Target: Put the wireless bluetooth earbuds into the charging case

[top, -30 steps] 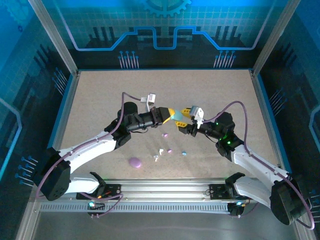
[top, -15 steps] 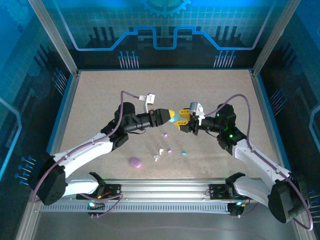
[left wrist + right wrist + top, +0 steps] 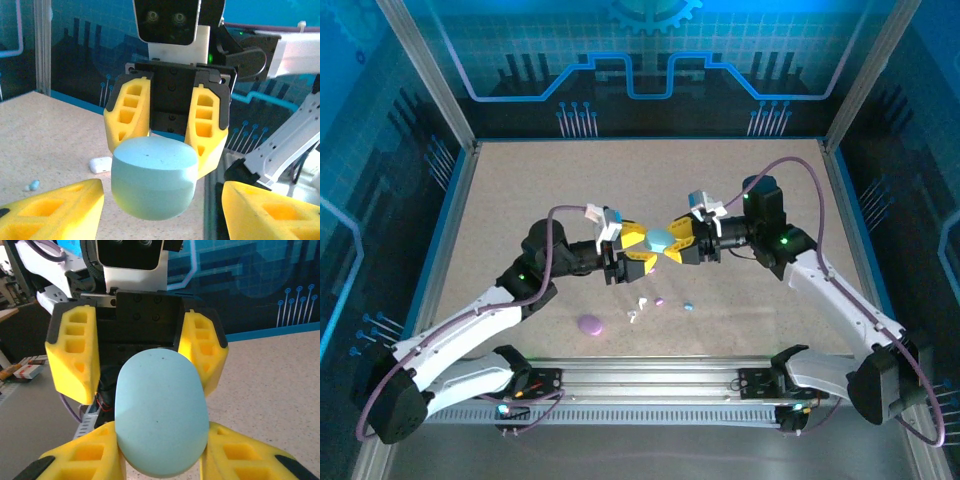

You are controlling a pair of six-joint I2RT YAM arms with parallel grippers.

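A light blue charging case, closed, hangs above the middle of the table between both grippers. My right gripper is shut on it; in the right wrist view its yellow fingers press the case from both sides. My left gripper faces it, open. Its fingers stand wide of the case without touching. On the table below lie earbuds: two pink-purple ones, a light blue one and two white ones.
A purple pebble-like case lies near the front edge, left of the earbuds. A small white piece and a light blue bud lie on the table under the left gripper. Metal frame posts and blue walls enclose the table.
My left gripper has let go of the blue case, opened, and drawn back left. My right gripper has closed on the case and holds it alone.
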